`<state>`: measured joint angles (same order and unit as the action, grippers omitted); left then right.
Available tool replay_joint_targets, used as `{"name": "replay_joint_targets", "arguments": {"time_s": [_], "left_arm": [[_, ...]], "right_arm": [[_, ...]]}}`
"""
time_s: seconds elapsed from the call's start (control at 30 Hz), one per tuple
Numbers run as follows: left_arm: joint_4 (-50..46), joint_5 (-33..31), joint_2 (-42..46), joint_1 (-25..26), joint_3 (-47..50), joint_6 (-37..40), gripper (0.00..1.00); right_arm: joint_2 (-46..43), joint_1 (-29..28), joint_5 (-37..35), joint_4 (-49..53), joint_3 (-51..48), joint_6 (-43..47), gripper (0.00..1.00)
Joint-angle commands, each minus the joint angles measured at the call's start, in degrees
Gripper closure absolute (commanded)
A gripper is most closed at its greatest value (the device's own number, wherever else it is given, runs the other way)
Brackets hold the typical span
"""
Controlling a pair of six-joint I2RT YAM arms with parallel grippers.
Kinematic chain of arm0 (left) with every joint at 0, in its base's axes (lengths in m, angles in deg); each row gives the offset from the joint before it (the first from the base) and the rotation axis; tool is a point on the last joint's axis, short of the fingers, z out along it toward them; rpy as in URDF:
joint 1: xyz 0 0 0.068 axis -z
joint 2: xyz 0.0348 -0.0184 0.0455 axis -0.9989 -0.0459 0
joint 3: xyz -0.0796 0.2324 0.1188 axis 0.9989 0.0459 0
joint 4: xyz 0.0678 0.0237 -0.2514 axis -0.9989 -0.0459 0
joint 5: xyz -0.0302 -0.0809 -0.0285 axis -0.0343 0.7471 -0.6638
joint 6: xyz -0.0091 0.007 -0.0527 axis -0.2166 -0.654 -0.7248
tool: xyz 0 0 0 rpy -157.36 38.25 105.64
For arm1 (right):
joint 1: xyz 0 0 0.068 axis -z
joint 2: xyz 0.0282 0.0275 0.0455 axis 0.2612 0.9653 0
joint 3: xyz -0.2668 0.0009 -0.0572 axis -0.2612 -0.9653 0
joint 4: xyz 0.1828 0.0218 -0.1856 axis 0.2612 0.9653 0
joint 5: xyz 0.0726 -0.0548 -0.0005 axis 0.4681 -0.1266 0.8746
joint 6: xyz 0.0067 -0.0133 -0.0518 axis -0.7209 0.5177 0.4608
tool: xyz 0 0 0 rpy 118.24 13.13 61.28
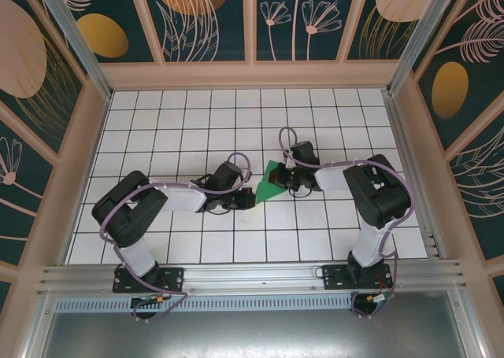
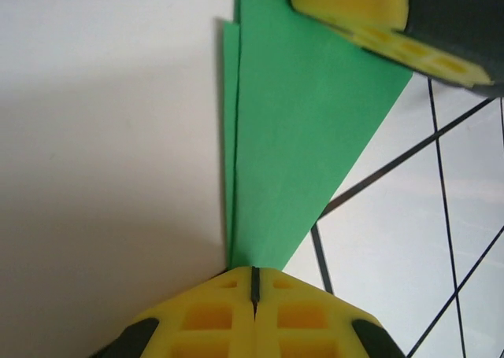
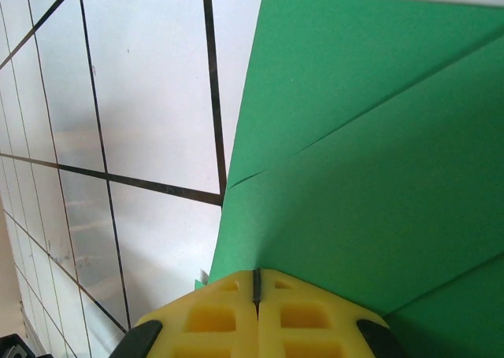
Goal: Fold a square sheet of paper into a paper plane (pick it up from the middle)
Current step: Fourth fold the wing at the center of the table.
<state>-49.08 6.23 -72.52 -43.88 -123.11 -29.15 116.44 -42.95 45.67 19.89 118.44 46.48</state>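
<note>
Left gripper (image 2: 253,275) and right gripper (image 3: 256,275) are both shut and pressing down on the folded green paper (image 1: 270,186), so any tug between the 2 could rip it.

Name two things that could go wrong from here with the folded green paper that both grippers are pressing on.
Tearing: the left gripper and right gripper each look shut and pressed down on top of the thin, bright green folded paper, so pulling apart could rip it. Slipping: the left gripper seems to press only on the narrow tip, so the paper may slide out and its folds loosen.
</note>
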Motion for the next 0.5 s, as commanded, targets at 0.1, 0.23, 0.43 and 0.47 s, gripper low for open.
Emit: {"name": "replay_joint_targets", "arguments": {"time_s": [0.1,0.23,0.43,0.47], "left_arm": [[-10.1,-2.5,5.8,-0.3,1.1,2.8,1.0],[-2.7,-2.1,7.9,-0.3,-0.1,1.0,1.0],[3.0,-1.9,3.0,-0.3,-3.6,-1.8,1.0],[2.7,-2.3,1.9,-0.4,-4.1,-1.8,1.0]], "right_arm": [[6.1,0.0,-10.1,11.2,-3.0,1.7,1.0],[6.2,0.0,-10.1,11.1,-2.7,1.5,1.0],[6.1,-0.1,-10.0,11.0,-2.5,1.2,1.0],[6.1,-0.1,-9.9,10.9,-2.5,1.2,1.0]]}}
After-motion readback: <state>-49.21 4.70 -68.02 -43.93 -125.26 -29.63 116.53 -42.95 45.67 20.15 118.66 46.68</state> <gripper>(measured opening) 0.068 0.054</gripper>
